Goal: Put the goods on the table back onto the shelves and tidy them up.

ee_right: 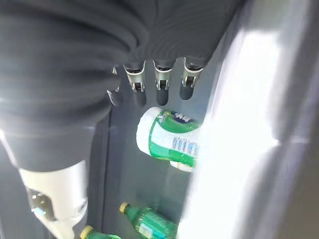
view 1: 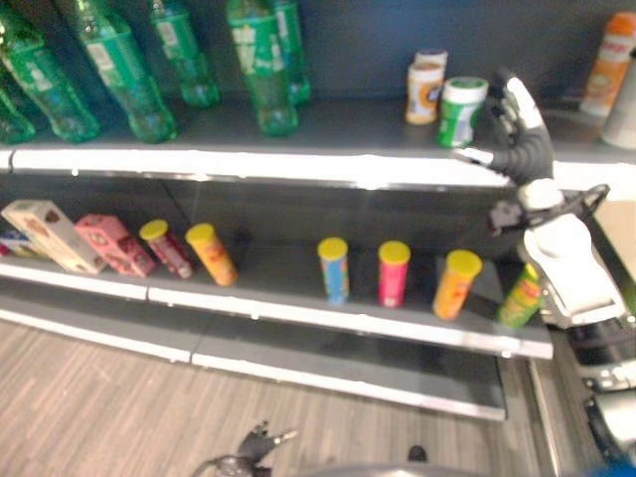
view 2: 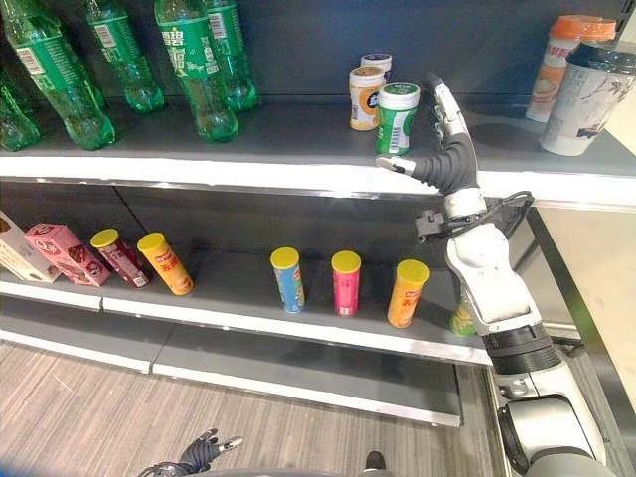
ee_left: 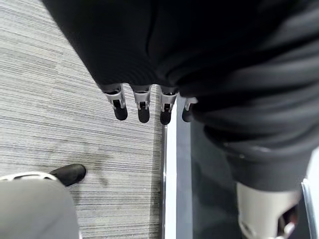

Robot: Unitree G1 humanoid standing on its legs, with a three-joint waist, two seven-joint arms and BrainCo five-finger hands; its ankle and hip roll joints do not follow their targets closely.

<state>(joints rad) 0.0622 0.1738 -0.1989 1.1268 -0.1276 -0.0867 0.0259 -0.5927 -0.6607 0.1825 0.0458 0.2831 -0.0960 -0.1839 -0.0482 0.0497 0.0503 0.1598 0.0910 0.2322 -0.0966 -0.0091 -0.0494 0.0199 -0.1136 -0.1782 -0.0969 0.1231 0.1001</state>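
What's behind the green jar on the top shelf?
Behind the green jar stand an orange-labelled jar and, behind it, a purple-labelled one; the rear one is mostly covered. The right hand is open beside the green jar.

Upper shelf: six green bottles (view 2: pixel 206 70) are counted, plus three small jars (view 2: pixel 397 117) (one green-labelled, one orange-labelled, one purple-labelled) and two lidded cups (view 2: pixel 588 94). Lower shelf: five yellow-lidded tube cans (view 2: pixel 345 283) are counted, with one green can (view 1: pixel 521 295) (partly hidden by the arm) and three boxes (view 1: pixel 111 242).
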